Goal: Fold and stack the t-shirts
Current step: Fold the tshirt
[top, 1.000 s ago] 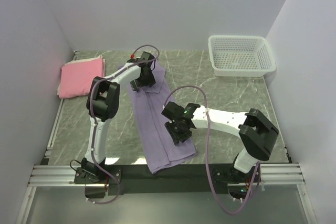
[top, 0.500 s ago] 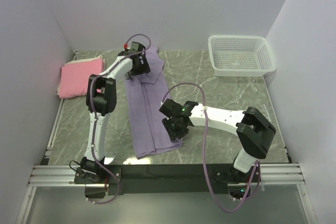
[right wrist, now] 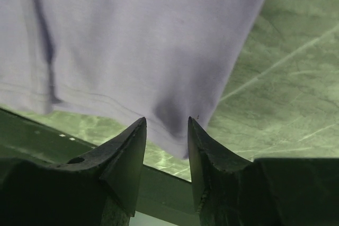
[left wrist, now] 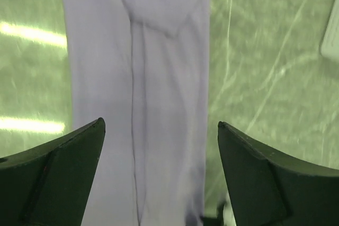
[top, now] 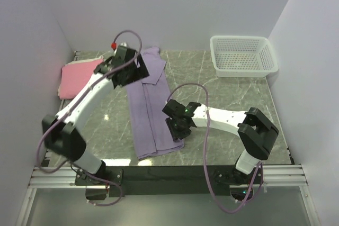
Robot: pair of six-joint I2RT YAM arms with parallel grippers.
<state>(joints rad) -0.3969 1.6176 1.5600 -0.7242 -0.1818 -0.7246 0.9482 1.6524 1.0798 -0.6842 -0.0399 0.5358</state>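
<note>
One pink t-shirt (top: 80,77) lies folded left of the half-folded lavender t-shirt (top: 150,110), with the right claw (right wrist: 166,130) closing on it; left claw (left wrist: 159,141) spread.

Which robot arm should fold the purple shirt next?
Probably the right. Its gripper is already closing on the near corner of the purple shirt. The left gripper hangs open above the far end, holding nothing.

Purple tee (top: 151,107): I'm seeing it lying as a long narrow strip folded lengthwise, running from the far middle of the table toward the near edge, its far end bunching.
Pink tee (top: 80,77): I'm seeing it sitting folded into a rectangle at far left, well apart.
</note>
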